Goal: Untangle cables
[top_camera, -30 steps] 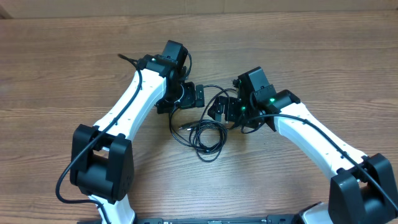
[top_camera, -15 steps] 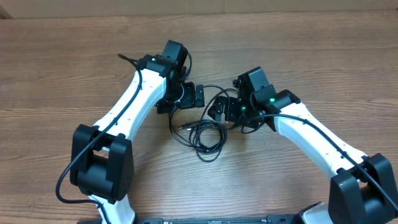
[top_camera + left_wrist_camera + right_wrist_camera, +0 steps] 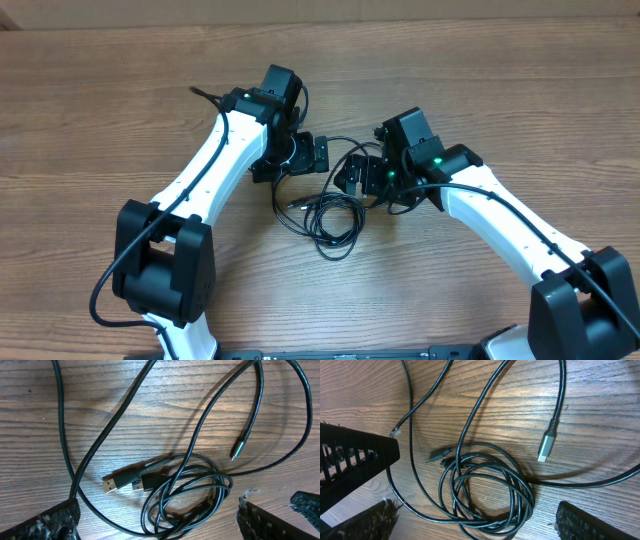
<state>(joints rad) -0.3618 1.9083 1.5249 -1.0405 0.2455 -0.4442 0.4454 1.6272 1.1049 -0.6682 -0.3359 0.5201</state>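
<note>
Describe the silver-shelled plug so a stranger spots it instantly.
On the wooden table lies a bunch of thin black cables. In the right wrist view, right of the coil, one loose end carries a plug with a silver shell; the plugs at the coil's left are dark.

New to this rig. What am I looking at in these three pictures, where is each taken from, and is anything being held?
Two white robot arms sit at a wooden table. The wide picture looks down from above: the left arm and right arm reach toward thin black cables bunched between them. The other two are close-ups from a camera on each wrist, showing the same cables with their plug ends lying on the wood. Dark shapes at the edges are the jaws. Both pairs stand open; nothing is held.
</note>
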